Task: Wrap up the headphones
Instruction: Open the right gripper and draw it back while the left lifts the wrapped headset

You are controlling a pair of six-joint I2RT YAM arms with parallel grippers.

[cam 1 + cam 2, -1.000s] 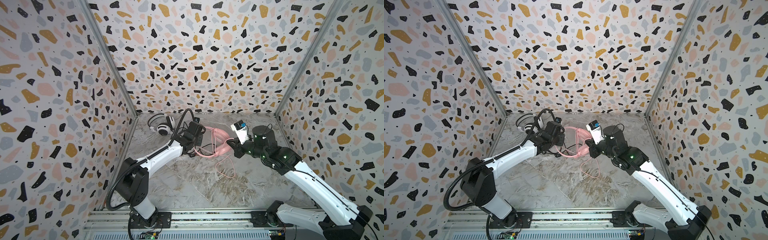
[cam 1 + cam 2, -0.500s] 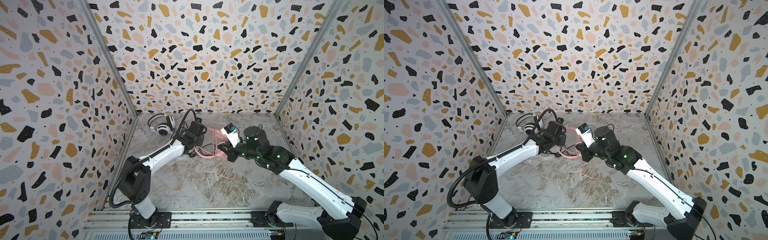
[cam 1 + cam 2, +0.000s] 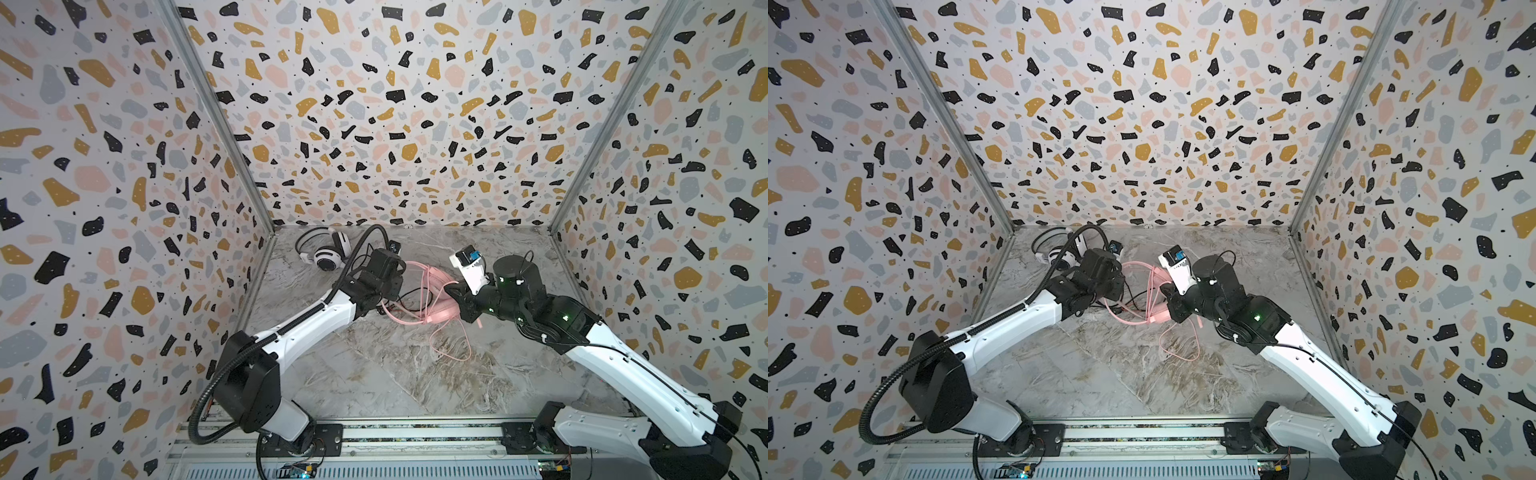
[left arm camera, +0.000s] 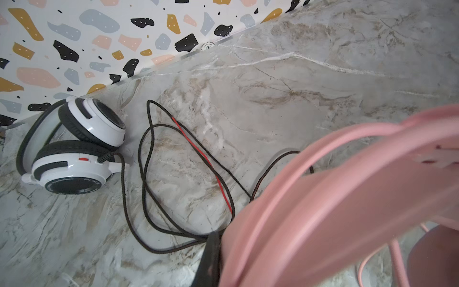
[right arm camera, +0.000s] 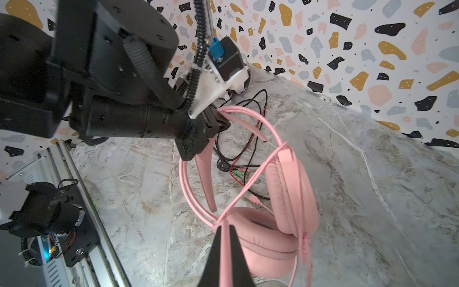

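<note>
The pink headphones [image 3: 432,309] [image 3: 1152,316] [image 5: 285,198] sit mid-table, partly lifted. My left gripper [image 3: 397,291] [image 5: 216,121] [image 4: 223,263] is shut on their pink headband [image 4: 323,198], which hides one finger in the left wrist view. My right gripper [image 3: 451,291] [image 3: 1165,291] [image 5: 225,238] is shut on the thin pink cable [image 5: 248,188], which runs taut across the ear cups. A slack loop of pink cable [image 3: 453,353] lies on the table in front. The white and black headphones [image 3: 328,251] [image 3: 1054,255] [image 4: 79,146] lie in the back left corner.
The black cable [image 4: 146,159] [image 5: 248,116] of the white headset, with a red strand, sprawls in loops across the marble table [image 3: 374,374] under the pink headband. Patterned walls close the back and both sides. A metal rail [image 3: 415,432] runs along the front.
My right gripper has barely moved, still holding the pink cable. The left arm has moved a little toward the front left.
</note>
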